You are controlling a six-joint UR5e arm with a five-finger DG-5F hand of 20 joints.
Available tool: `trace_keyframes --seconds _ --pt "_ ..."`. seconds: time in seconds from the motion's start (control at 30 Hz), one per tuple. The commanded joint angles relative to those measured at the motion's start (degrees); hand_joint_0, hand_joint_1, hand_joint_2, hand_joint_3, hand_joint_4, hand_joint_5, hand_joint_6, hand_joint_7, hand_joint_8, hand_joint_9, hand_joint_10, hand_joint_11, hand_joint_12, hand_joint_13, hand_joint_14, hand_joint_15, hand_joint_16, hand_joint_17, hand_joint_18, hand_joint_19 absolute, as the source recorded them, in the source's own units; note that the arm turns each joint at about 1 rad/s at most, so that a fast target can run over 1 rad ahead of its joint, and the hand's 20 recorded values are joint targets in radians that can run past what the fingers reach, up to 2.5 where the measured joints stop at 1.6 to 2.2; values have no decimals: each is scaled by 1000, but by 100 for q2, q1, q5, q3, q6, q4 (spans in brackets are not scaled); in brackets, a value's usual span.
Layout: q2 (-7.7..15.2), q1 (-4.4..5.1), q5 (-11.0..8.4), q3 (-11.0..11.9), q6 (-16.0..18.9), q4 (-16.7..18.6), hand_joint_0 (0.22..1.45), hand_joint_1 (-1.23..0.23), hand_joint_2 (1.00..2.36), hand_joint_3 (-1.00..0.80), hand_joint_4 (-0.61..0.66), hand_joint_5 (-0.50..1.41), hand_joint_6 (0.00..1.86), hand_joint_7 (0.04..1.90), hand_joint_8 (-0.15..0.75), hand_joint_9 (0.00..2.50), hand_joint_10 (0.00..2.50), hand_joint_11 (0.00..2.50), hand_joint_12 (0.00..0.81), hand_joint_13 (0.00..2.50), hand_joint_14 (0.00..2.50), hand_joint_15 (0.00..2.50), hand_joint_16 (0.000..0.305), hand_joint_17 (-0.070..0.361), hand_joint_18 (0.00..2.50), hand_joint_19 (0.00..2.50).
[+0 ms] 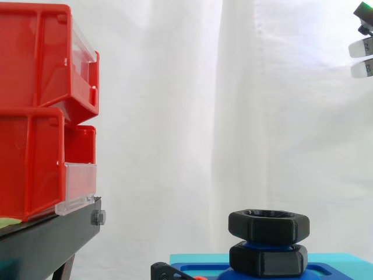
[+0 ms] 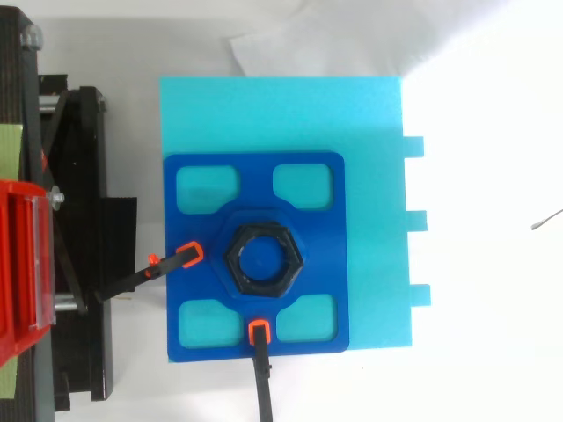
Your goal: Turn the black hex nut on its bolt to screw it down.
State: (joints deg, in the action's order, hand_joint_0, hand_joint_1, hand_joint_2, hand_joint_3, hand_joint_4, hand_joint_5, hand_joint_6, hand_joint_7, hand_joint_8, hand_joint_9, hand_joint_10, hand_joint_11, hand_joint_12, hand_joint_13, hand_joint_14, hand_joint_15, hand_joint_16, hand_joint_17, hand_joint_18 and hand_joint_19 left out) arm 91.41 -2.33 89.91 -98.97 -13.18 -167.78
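Currently the hand is at the upper right edge of the side view, at about 1 o'clock from the work and well apart from it. It touches nothing, and it is released, not clenched.

The black hex nut sits level near the top of the blue bolt. A band of thread is exposed between it and the lower black hex. In the top view the nut is centred on the blue plate, which lies on the cyan pad on the white bench. An orange-tipped clamp bears on the plate at 9 o'clock of the nut, and a second clamp at 6 o'clock.

Step in hand, as judged: approach.

1. Bring the hand down over the bolt axis, entering from 12 or 3 o'clock to stay clear of both clamps.
2. Seat the grip on opposite flats of the upper nut, not on its corners. Leave the lower hex untouched.
3. Turn about the bolt axis without side load, since a tilted nut would probably bind.
4. Expect several turns, given the exposed thread.
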Motion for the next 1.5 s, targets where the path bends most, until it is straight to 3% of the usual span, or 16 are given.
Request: trace_keyframes --seconds 0.0,0.73,0.93,1.1,1.17,1.27,1.33,1.4,1.47 --pt "0 -4 0 1 0 0 493 -421 1000 -500 110 -290 502 678 208 0 0 0 330 0 0 0 61 137 101 56" --pt "0 -4 0 1 0 0 494 -451 1000 -500 125 -280 501 657 224 55 0 0 337 24 0 0 61 138 180 22" --pt "9 67 44 1 -9 53 493 -450 1000 -500 131 -274 501 658 226 92 0 0 333 50 0 0 60 136 207 39" --pt "431 172 53 54 -580 439 493 -451 1000 -500 131 -273 501 659 225 96 0 0 333 61 0 0 60 135 225 51" --pt "668 207 44 291 -765 659 493 -452 1000 -500 131 -273 501 659 225 97 0 0 333 70 0 0 60 134 233 55" --pt "967 234 97 730 -976 703 493 -452 1000 -500 131 -272 501 656 225 99 0 0 333 74 0 0 59 133 244 58" --pt "1125 234 132 933 -1081 650 493 -452 1000 -500 132 -271 501 658 225 100 0 0 332 75 0 0 59 133 249 63" --pt "1547 242 290 1398 -1248 343 494 -452 1000 -500 132 -271 501 658 224 101 0 0 332 77 0 0 59 133 247 64" --pt "1723 242 316 1627 -1494 229 494 -452 1000 -500 132 -271 501 657 224 100 0 0 332 77 0 0 59 132 251 61"
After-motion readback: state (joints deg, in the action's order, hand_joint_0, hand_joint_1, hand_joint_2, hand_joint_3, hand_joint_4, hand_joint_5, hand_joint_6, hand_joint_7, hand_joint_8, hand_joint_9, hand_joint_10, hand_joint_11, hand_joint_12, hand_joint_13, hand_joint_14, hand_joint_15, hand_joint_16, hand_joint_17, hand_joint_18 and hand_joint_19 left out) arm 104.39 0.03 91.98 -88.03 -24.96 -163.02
